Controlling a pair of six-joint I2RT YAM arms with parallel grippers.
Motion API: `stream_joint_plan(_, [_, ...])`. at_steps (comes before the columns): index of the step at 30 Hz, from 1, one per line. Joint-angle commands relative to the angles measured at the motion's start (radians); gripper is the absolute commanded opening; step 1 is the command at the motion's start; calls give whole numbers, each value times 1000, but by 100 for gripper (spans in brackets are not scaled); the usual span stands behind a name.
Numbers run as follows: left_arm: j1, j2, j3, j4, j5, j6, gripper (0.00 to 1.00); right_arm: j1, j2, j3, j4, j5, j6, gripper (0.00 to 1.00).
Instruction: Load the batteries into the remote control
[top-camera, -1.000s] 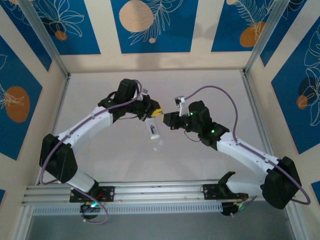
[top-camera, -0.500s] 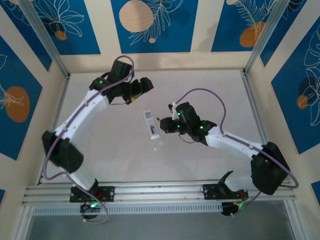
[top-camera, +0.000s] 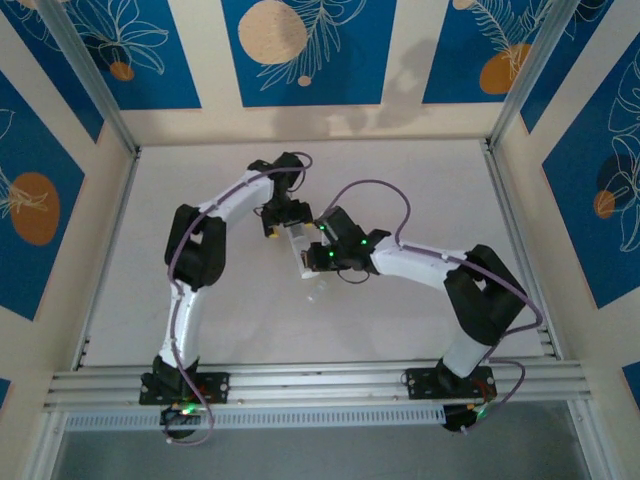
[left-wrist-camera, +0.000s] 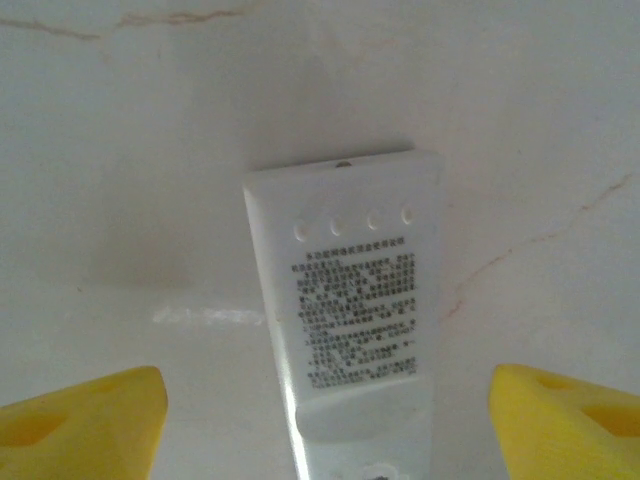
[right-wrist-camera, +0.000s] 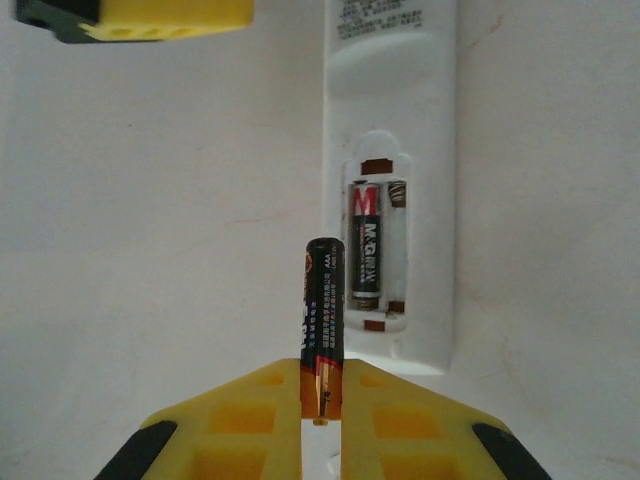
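White worktop (top-camera: 420, 190) from above: left tool (top-camera: 281, 222) and right tool (top-camera: 318, 256) nose to nose over the remote control (top-camera: 300, 242), flat between them. Well apart from every worktop edge, with open room all round.

From the left wrist: yellow fingertips (left-wrist-camera: 90, 420) spread wide either side of the remote control's printed back, touching nothing, holding nothing. Long axis of the remote control straight ahead of this tool.

From the right wrist: tool clamped on the held battery (right-wrist-camera: 324, 320) by its near end, pointing forward, parallel to the remote control. Open compartment (right-wrist-camera: 378, 240) just ahead and slightly right of the battery's tip. Seated battery (right-wrist-camera: 365, 250) in the nearer slot, and an apparently empty slot (right-wrist-camera: 398, 245) beyond it. Likely next: a small shift right and down, right arm nearer the job. Risk: tip catching the seated battery or the compartment rim.
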Motion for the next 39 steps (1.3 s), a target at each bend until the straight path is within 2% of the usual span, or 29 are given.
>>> stream_joint_plan(1, [-12, 12, 41, -63, 11, 6, 76, 14, 45, 45, -64, 58, 3, 13])
stream_joint_plan(3, [-14, 21, 30, -64, 10, 1, 70, 19, 64, 55, -72, 67, 1, 13])
stream_joint_plan(17, [-28, 117, 60, -96, 25, -20, 64, 19, 107, 75, -90, 94, 14, 13])
stream_joint_plan(30, [-30, 129, 65, -122, 32, -16, 47, 52, 174, 142, -145, 147, 7, 13])
stream_joint_plan(35, [-29, 128, 65, -121, 55, -22, 41, 59, 206, 173, -204, 233, 31, 18])
stream_joint_plan(39, [-29, 124, 63, -115, 66, -29, 40, 59, 219, 174, -194, 207, 30, 25])
